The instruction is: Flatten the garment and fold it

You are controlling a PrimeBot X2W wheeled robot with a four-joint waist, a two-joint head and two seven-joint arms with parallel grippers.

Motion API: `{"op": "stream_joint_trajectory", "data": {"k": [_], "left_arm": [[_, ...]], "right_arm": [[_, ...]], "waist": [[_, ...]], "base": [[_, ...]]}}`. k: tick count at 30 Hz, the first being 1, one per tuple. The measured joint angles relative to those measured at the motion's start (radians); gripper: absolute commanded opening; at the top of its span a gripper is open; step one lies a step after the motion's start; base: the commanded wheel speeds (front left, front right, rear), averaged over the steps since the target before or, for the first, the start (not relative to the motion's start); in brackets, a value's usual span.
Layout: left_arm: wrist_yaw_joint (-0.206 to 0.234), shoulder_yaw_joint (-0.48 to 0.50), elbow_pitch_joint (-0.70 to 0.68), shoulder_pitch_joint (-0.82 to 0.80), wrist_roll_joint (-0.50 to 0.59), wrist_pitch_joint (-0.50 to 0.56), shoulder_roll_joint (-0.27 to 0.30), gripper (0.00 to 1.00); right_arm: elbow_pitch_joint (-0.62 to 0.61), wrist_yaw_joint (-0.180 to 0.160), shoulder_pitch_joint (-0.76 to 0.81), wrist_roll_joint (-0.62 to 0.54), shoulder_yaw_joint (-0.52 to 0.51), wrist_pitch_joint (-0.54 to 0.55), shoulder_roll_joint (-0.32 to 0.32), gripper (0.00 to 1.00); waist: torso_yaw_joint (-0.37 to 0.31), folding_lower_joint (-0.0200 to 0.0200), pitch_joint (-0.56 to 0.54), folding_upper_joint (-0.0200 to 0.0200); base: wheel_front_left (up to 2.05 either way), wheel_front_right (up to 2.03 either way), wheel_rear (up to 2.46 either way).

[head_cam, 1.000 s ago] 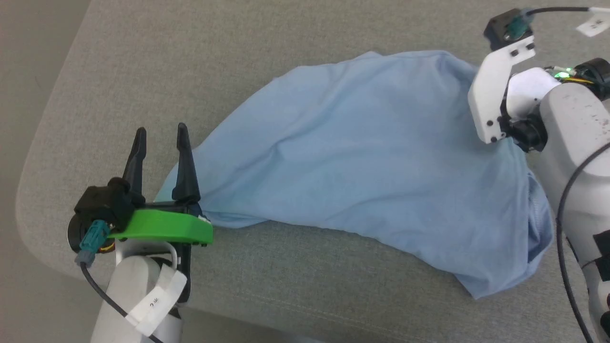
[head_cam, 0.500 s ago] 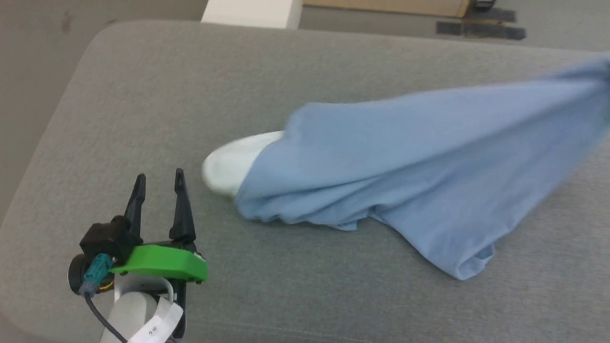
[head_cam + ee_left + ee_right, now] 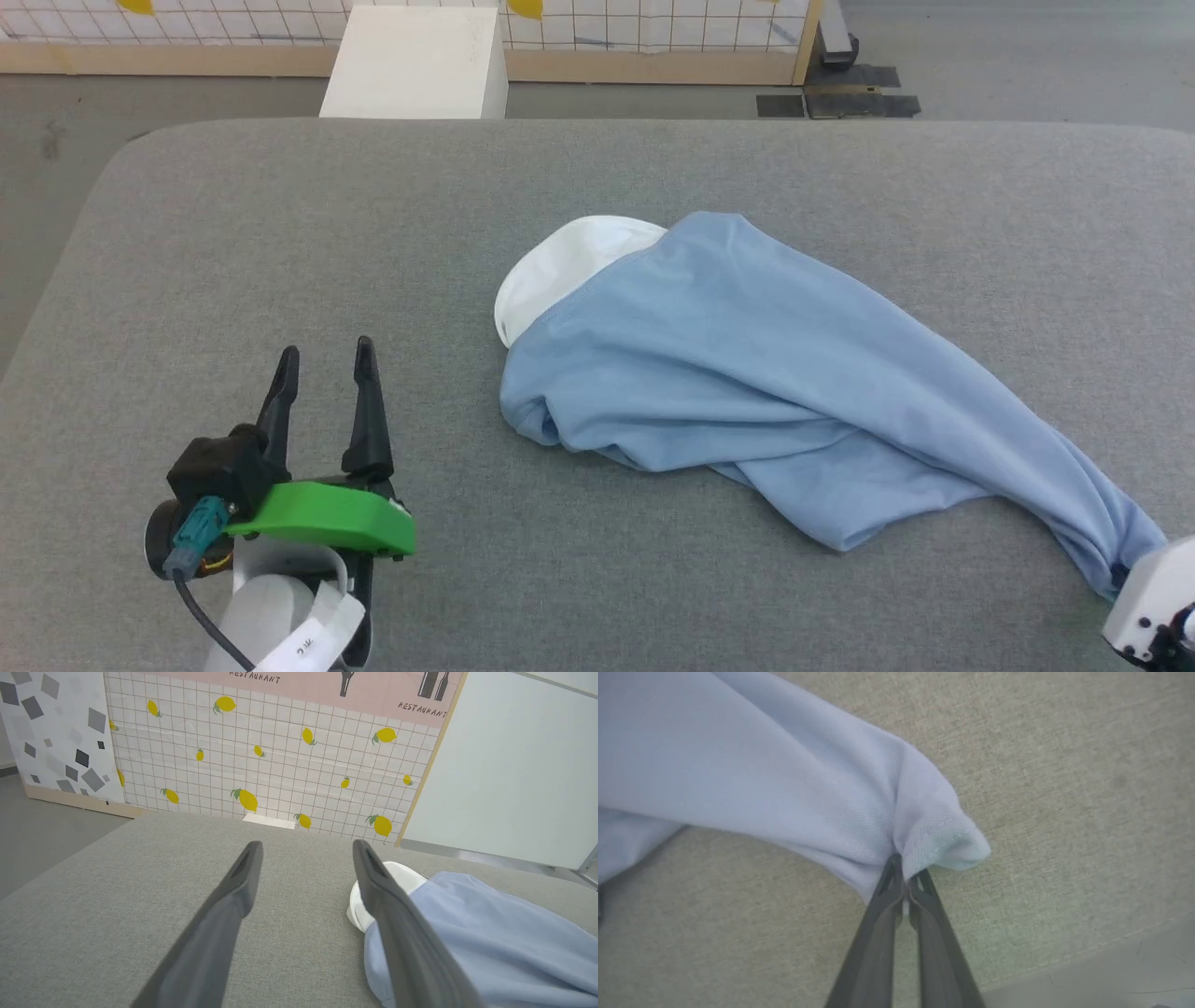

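On the broad grey fabric-covered surface [image 3: 280, 233], a crumpled light blue soft polo shirt [image 3: 747, 373], white collar [image 3: 560, 266] farthest. Right gripper [image 3: 906, 872] pinched shut on one corner; left gripper [image 3: 327, 348] spread wide, empty, nearby. Could slip free under a hard tug.

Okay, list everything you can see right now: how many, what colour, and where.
garment: one, light blue with a white collar, bunched across the table's middle and right.
table: one, grey fabric top, under the garment.
box: one, white, on the floor beyond the table.
backdrop panel: one, white grid with yellow lemons, behind the table.
mats: at least two, dark, on the far floor.
left gripper: dark fingers, open, left of the garment.
right gripper: dark fingers, pinching the garment's corner.
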Motion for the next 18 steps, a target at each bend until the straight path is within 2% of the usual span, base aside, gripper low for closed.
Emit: {"op": "stream_joint_trajectory", "data": {"k": [1,2,6,8,11,14,18], "left_arm": [[0.000,0.001,0.000,0.000,-0.001,0.000,0.000,1.00],[0.000,0.002,0.001,0.001,-0.001,0.001,0.001,1.00],[0.001,0.003,0.005,0.008,-0.007,0.008,0.004,1.00],[0.001,0.002,0.007,0.011,-0.014,0.012,0.004,1.00],[0.002,-0.002,0.012,0.020,-0.025,0.024,0.002,1.00],[0.008,-0.020,0.023,0.031,-0.059,0.060,-0.004,1.00],[0.017,-0.075,0.058,0.006,-0.090,0.181,-0.020,1.00]], "right_arm": [[-0.016,0.000,0.003,0.001,-0.008,-0.009,0.012,0.04],[-0.038,0.000,0.006,0.003,-0.009,-0.020,0.025,1.00],[-0.150,0.000,0.006,0.010,-0.024,-0.101,0.050,1.00],[-0.254,0.000,-0.005,0.015,-0.062,-0.208,0.053,1.00],[-0.333,0.000,-0.013,0.014,-0.082,-0.279,0.074,1.00],[-0.385,0.000,-0.009,0.003,-0.076,-0.302,0.103,1.00],[-0.427,0.000,0.007,-0.002,-0.034,-0.291,0.122,1.00]], "waist": [[-0.001,0.0000,0.000,0.0000],[-0.003,0.0000,-0.002,0.0000],[-0.006,0.0000,-0.013,0.0000],[-0.004,0.0000,-0.025,0.0000],[0.000,0.0000,-0.037,0.0000],[0.006,0.0000,-0.044,0.0000],[0.014,0.0000,-0.044,0.0000]], "base": [[0.00,0.00,0.00],[0.00,0.00,0.00],[0.00,0.00,0.00],[0.00,0.00,0.00],[0.00,0.00,0.00],[0.00,0.00,0.00],[0.00,0.00,0.00]]}}
